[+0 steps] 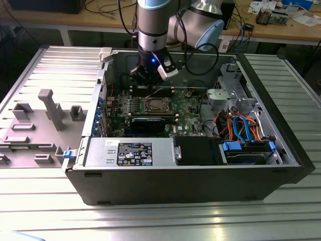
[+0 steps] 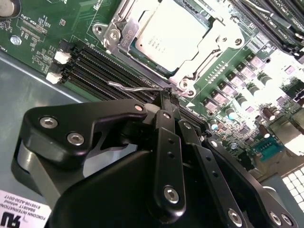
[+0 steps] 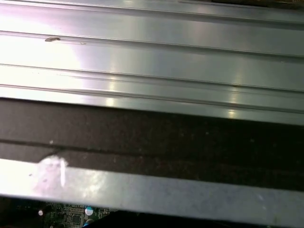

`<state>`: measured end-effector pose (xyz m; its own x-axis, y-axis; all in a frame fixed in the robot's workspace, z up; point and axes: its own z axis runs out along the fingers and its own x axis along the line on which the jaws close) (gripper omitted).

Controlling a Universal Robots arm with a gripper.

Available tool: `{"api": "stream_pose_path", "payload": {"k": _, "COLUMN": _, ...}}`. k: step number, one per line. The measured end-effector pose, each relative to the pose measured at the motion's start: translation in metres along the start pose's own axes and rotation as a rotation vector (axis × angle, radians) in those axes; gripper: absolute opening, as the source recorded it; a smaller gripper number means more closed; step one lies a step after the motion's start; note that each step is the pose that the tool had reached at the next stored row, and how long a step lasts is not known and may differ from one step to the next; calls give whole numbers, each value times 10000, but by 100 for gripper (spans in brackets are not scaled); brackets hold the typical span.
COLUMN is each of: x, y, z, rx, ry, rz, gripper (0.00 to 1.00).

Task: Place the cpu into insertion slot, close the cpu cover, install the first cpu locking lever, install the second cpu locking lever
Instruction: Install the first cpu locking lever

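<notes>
The cpu, a silver-grey square chip, lies in the insertion slot on the green motherboard inside the open computer case. The cpu cover, a silver metal frame, lies shut over its edges. A thin wire locking lever slants out from the socket's corner over the memory slots. My gripper hangs just behind the socket in the exterior view. Its black fingers are pressed together, and their tips meet the lever partway along. Whether the tips pinch the wire or only touch it is unclear.
Long black memory slots flank the socket. A grey power-supply box and a drive cage with blue cables fill the case's front. A grey panel with moulded posts lies at the exterior view's left. The case stands on a ribbed metal table.
</notes>
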<state>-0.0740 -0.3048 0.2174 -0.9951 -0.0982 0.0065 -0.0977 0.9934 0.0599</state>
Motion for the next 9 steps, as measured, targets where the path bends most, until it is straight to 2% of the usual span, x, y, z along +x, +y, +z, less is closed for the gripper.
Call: {"api": "stream_pose_path", "payload": {"k": 9, "x": -33, "y": -5, "z": 31, "rx": 1, "ry": 1, "rz": 0, "gripper": 11}}
